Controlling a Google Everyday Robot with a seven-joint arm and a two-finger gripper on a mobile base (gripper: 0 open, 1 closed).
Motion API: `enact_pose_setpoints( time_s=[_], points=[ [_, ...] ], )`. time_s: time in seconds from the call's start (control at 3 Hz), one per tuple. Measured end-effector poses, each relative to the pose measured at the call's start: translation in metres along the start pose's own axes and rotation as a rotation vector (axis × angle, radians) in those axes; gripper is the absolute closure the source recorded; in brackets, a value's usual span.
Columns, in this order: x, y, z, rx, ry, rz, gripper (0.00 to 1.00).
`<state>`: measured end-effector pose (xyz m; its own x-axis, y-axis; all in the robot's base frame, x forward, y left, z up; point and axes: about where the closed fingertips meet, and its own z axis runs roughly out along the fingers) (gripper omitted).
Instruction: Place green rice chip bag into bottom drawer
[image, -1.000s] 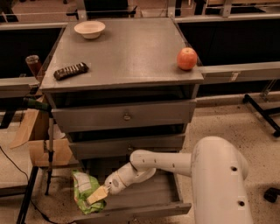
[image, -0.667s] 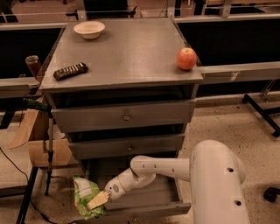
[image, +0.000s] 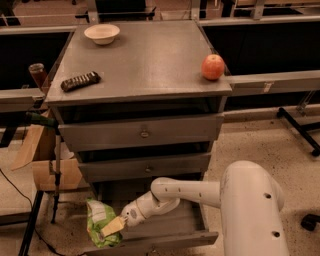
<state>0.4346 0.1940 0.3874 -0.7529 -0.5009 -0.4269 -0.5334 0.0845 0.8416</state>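
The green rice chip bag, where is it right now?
The green rice chip bag sits low on the left of the camera view, at the left front corner of the open bottom drawer, with the tool at its right edge.

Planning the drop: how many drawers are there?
3: top drawer and middle drawer, shut; bottom drawer, open, where the gripper holds the bag at its front corner.
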Motion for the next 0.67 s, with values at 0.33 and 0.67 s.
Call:
enact_pose_setpoints(
  time_s=[0.33, 0.67],
  points=[
    [0.006, -0.027, -0.021, 0.057, -0.088, 0.077, 1.0],
    [0.018, -0.066, -0.049, 0.123, -0.18, 0.194, 1.0]
  ],
)
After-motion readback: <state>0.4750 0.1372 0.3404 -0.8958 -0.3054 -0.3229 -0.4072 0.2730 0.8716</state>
